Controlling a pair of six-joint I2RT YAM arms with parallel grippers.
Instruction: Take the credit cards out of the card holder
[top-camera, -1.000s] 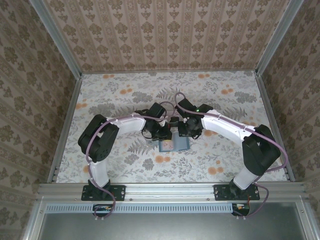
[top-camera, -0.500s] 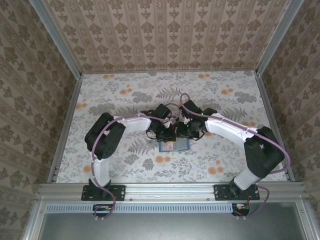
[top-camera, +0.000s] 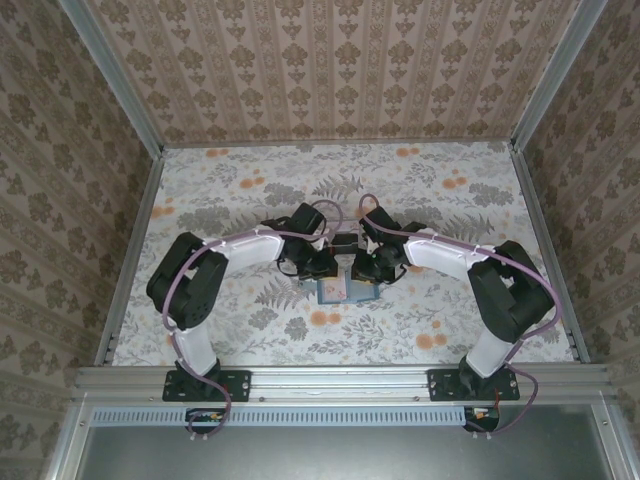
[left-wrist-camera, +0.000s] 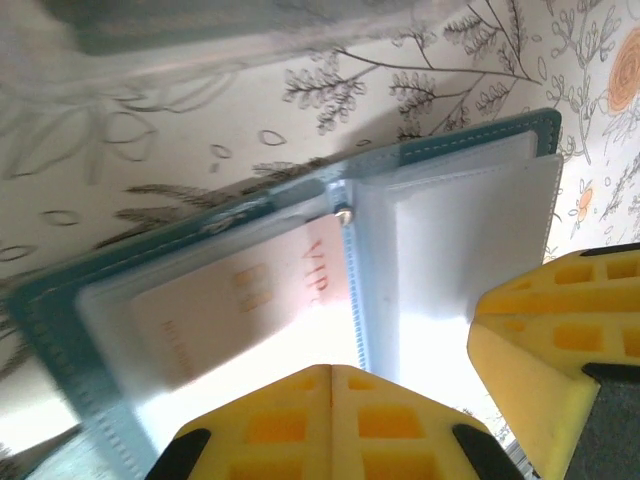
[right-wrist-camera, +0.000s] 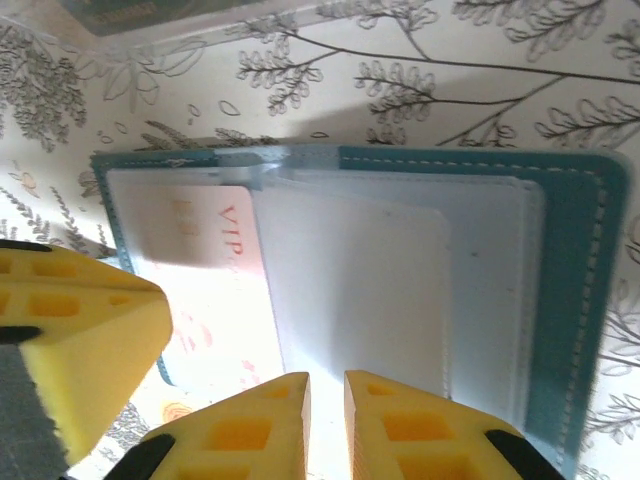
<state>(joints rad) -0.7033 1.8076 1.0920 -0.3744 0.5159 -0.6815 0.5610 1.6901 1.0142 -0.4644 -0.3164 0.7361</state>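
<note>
Floral tabletop (top-camera: 250, 320), patterned walls (top-camera: 340, 70), open card holder (top-camera: 362, 293)

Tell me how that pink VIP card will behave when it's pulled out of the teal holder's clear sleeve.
The VIP card lies flat with crisp edges, so probably stiff and light. The glossy clear sleeve looks floppy and may cling or lift with it.
</note>
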